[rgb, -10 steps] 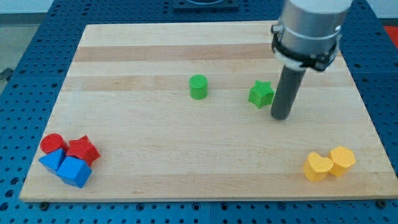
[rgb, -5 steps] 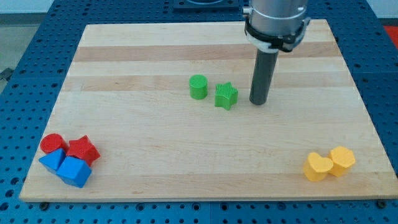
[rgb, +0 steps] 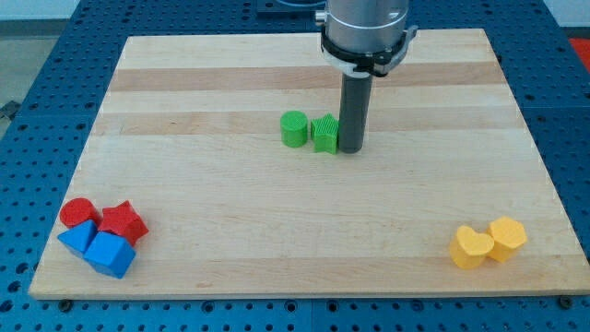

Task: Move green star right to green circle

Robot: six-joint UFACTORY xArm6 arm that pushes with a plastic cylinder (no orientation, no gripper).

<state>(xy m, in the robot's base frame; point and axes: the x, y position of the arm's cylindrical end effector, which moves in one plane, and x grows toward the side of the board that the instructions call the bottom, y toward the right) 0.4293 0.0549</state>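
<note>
The green star (rgb: 324, 134) sits near the middle of the wooden board (rgb: 230, 231), right beside the green circle (rgb: 294, 129) on its right side, touching it or nearly so. My tip (rgb: 350, 149) stands against the star's right side, at the view's right of both green blocks. The dark rod rises from there to the arm's grey body at the view's top.
A red circle (rgb: 77, 212), a red star (rgb: 123, 222) and two blue blocks (rgb: 109, 254) cluster at the view's bottom left. A yellow heart (rgb: 471, 248) and a yellow hexagon (rgb: 507, 237) sit at the bottom right.
My tip has moved left across the board, pushing the green star left from well apart of the green circle to right beside it. The other blocks have not moved.
</note>
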